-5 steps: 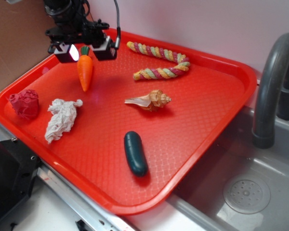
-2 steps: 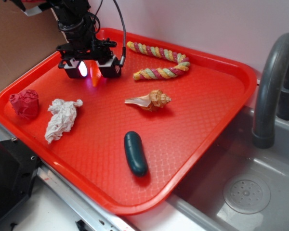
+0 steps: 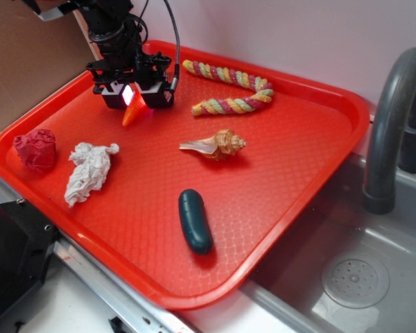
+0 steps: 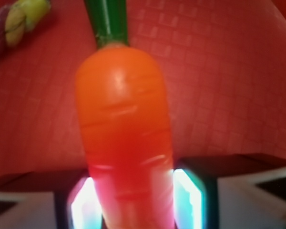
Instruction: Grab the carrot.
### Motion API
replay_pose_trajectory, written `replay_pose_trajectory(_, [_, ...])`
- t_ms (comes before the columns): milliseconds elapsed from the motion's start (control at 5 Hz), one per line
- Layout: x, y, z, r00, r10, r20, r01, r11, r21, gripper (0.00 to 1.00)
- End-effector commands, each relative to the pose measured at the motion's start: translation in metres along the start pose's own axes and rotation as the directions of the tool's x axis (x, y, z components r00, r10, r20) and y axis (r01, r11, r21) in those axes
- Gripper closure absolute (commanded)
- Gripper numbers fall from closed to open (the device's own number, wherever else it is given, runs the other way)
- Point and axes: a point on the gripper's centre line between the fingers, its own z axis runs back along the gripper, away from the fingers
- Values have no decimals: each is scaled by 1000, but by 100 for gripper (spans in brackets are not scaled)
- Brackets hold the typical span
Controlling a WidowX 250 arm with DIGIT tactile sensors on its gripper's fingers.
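The carrot lies on the red tray at the back left; only its orange tip shows below my gripper. In the wrist view the carrot fills the space between my gripper's two lit pads, with its green stub pointing away at the top. Both pads press against its tapered lower part. The gripper is down at tray level, shut on the carrot.
A striped rope toy lies just right of the gripper and shows in the wrist view. A shell, a dark green pickle toy, a white cloth and a red crumpled ball lie on the tray. A sink and a faucet stand at the right.
The gripper came down from above the carrot to tray level, and its fingers closed in on the carrot. The carrot is now mostly hidden under the gripper.
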Motion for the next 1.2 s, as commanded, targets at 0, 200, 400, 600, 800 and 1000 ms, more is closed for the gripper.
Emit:
replay_pose_trajectory(0, [-14, -18, 81, 982, -187, 35, 181, 976, 123, 100])
replay_pose_trajectory(200, [-33, -30, 99, 942, -337, 0, 334, 936, 111, 100])
replay_pose_trajectory(400, [-59, -48, 138, 893, -450, 4, 449, 892, 44, 100])
replay_pose_trajectory(600, [-77, -57, 168, 865, -500, 35, 501, 865, -21, 100])
replay_pose_trajectory(800, [-88, -57, 177, 833, -553, 12, 553, 833, -10, 100])
replay_pose_trajectory(1000, [-84, -59, 161, 814, -577, -62, 579, 815, 10, 100])
